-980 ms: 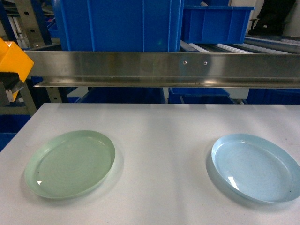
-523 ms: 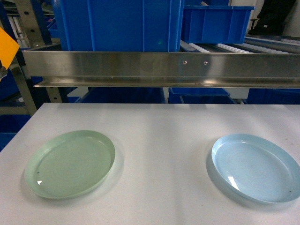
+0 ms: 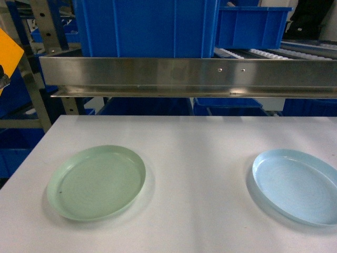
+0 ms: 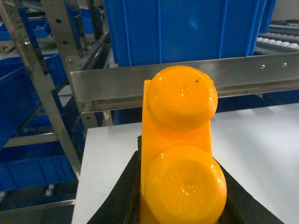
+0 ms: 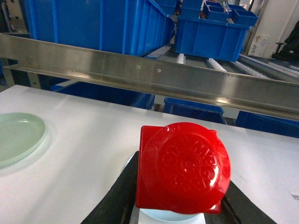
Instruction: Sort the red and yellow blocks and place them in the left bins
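My left gripper (image 4: 181,198) is shut on the orange-yellow two-stud block (image 4: 180,154), held off the table's left front corner. In the head view only a corner of that yellow block (image 3: 8,50) shows at the far left edge. The squat red block (image 5: 183,167) sits between the black fingers (image 5: 117,198) of my right gripper (image 5: 180,203), which is shut on it well short of the pale blue plate (image 5: 163,217). A large blue bin (image 3: 147,26) stands on the rack behind the table, with a smaller blue bin (image 3: 253,26) to its right. The right gripper is outside the head view.
A steel rail (image 3: 189,74) runs across the back of the white table (image 3: 195,153). A pale green plate (image 3: 97,182) lies front left and a pale blue plate (image 3: 295,184) front right. Metal rack posts (image 4: 42,93) and lower blue crates (image 4: 32,172) stand left of the table.
The yellow block slid left until only its corner shows. The whole scene has shifted to the right in the head view; plates and bins themselves have not moved on the table.
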Available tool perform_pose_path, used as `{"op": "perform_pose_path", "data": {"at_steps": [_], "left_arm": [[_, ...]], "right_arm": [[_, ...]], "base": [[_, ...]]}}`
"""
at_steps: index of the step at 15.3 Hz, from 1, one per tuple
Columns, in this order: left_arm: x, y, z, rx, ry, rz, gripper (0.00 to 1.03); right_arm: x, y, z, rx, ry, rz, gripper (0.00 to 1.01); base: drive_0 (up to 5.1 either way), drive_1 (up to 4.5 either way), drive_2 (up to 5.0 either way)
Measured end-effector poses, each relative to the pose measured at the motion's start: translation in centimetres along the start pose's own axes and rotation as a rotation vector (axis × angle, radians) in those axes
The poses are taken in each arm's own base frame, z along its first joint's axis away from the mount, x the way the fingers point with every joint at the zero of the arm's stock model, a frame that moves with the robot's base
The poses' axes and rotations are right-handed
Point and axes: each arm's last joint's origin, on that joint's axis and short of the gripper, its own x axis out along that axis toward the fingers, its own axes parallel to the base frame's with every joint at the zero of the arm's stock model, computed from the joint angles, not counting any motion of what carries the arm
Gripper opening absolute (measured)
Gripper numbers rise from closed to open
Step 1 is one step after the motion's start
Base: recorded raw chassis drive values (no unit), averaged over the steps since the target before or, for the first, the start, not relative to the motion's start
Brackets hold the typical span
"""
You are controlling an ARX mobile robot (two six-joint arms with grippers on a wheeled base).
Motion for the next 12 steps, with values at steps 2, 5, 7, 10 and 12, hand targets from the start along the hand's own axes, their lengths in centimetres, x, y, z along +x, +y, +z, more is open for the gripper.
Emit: {"op": "perform_pose_path", "data": {"at_steps": [2,5,7,10,12], "left_arm": [[0.00,0.00,0.00,0.000,0.000,0.000,0.26],[0.00,0.01,-0.02,0.000,0.002,0.002,0.26],[0.00,0.02,0.00,0.000,0.000,0.003,0.26],[0.01,0.03,-0.03,0.000,0.002,0.005,0.26],[0.01,0.03,-0.02,0.000,0.002,0.004,0.26]], "right_arm": [[0.00,0.00,-0.02,0.000,0.001,0.000,0.28],[0.00,0.00,-0.03,0.000,0.001,0.000,0.28],[-0.01,0.01,0.00,-0.001,-0.003,0.000,0.28],[-0.01,0.01,-0.03,0.000,0.000,0.000,0.28],[-0.01,0.01,-0.02,0.000,-0.001,0.000,0.28]], "base": [[-5.0,1.90,2.8],[-5.1,2.26,2.3],[-4.9,2.42,2.4],[-4.9,2.52,2.5],[-5.0,2.42,2.4]]}}
